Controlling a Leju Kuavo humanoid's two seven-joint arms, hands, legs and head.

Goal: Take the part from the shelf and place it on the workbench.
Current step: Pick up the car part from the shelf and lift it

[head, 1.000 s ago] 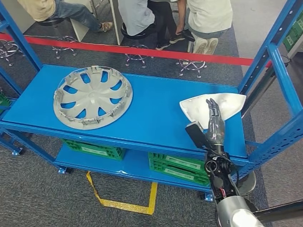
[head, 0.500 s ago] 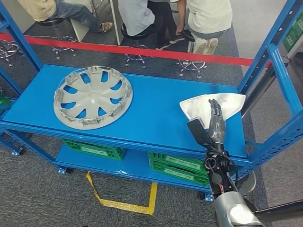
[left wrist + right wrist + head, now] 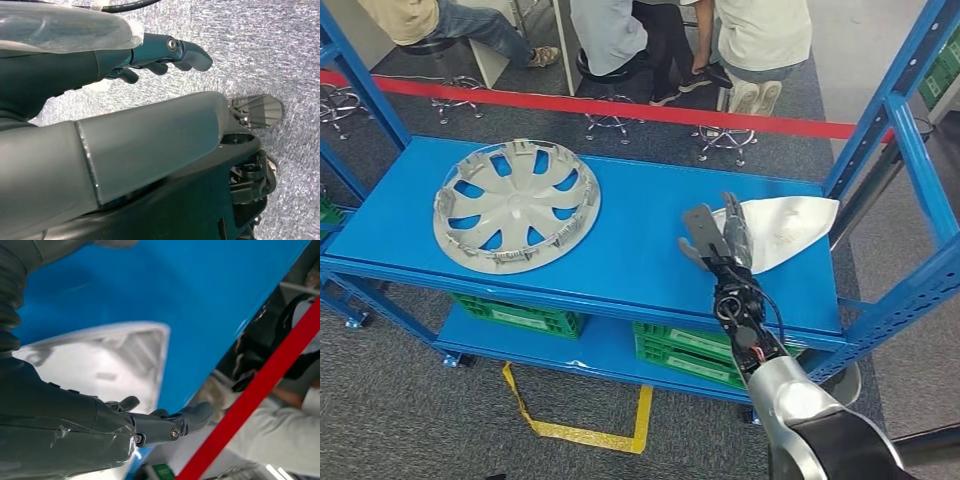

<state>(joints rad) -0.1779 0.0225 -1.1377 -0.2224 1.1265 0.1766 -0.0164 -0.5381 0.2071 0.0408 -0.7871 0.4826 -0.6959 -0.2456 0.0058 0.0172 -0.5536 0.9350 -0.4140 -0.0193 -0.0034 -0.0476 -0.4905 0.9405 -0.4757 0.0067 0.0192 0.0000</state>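
Observation:
The part (image 3: 792, 222) is a white, pointed shell lying at the right end of the blue shelf (image 3: 644, 225). My right hand (image 3: 720, 238) reaches over the shelf's front edge to the part's left tip, fingers stretched out and thumb apart. It holds nothing. In the right wrist view the fingers (image 3: 158, 426) hover just over the part (image 3: 113, 360), its hollow side up. My left hand (image 3: 151, 120) hangs over grey carpet, fingers extended and empty.
A silver hubcap (image 3: 516, 205) lies on the shelf's left half. Green crates (image 3: 697, 355) sit on the lower level. Blue shelf posts (image 3: 901, 130) rise close on the right. Beyond a red barrier tape (image 3: 622, 107), people sit on stools.
My right hand has swung left, from over the part's middle to its left tip, and the wrist has turned so the thumb stands apart on the left. The part has not moved.

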